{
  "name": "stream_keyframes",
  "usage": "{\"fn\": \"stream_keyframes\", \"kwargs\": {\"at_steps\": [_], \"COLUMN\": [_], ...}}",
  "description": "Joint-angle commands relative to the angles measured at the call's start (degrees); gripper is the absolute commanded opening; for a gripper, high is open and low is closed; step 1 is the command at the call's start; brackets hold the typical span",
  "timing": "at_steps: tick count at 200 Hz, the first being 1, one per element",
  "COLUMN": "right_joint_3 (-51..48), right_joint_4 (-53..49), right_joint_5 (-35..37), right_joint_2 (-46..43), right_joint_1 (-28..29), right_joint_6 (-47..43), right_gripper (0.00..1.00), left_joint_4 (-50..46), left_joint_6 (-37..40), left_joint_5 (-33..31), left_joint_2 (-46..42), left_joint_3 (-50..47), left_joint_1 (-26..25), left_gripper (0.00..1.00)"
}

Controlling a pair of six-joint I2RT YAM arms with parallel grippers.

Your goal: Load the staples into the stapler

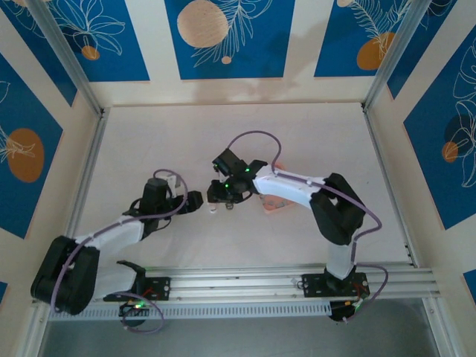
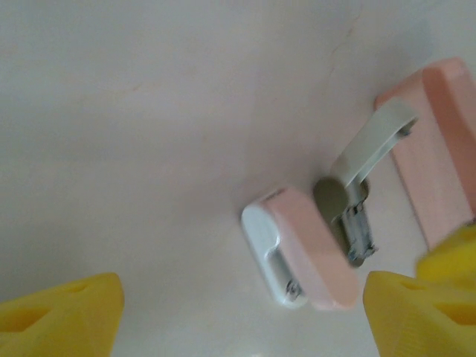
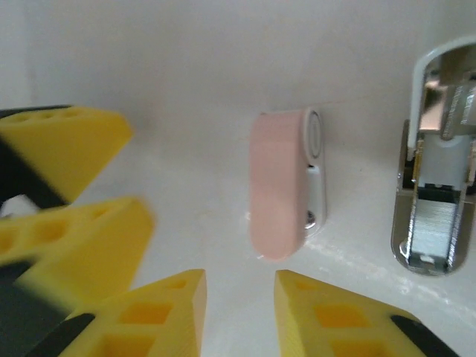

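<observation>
1. Top external view: my two arms meet over the pale white table (image 1: 223,126), about midway between its left and right edges and somewhat nearer its near edge than its far one. My left gripper (image 1: 195,201) and right gripper (image 1: 223,199) are just beside each other, tip toward tip.
2. A small salmon-pink and white plastic stapler (image 1: 274,207) and a separate open white and chrome one lie there, a pink tray showing beside my right forearm.
3. Left wrist view: my left fingers (image 2: 67,316) are spread wide with nothing between them; the staplers lie just beyond their tips.
4. A curved white plastic arm (image 2: 375,141) is the raised top of the open stapler.
5. Between the small stapler and the tray its open chrome channel (image 3: 401,245) faces up, with a ribbed grey strip of staples (image 3: 433,223) lying in it.
6. Right wrist view: my right fingers (image 3: 167,316) are parted by a narrow gap and pinch nothing. The small pink and white stapler is just ahead of them, apart from them.
</observation>
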Motion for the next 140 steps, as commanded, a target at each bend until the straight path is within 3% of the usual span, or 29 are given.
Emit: {"fn": "stream_keyframes", "kwargs": {"at_steps": [1, 44, 86, 140], "right_joint_3": [-2.3, -11.5, -19.6, -23.9], "right_joint_4": [0.2, 0.4, 0.1, -0.4], "right_joint_5": [1.7, 3.7, 5.1, 5.9], "right_joint_2": [-6.0, -15.7, -24.2, -28.6], "right_joint_1": [-1.3, -5.9, -9.7, -11.8], "right_joint_6": [-1.6, -0.7, 1.0, 2.1], "right_gripper": [0.32, 0.33, 0.34, 0.34], "left_joint_4": [4.5, 6.5, 5.2, 5.0], "left_joint_6": [3.3, 6.3, 7.1, 11.1], "left_joint_5": [5.9, 13.2, 24.3, 30.5], "left_joint_2": [6.0, 19.8, 31.5, 31.5], "left_joint_3": [7.4, 18.9, 29.0, 29.5], "left_joint_1": [-0.2, -1.0, -3.4, -8.9], "left_gripper": [0.83, 0.82, 0.82, 0.81]}}
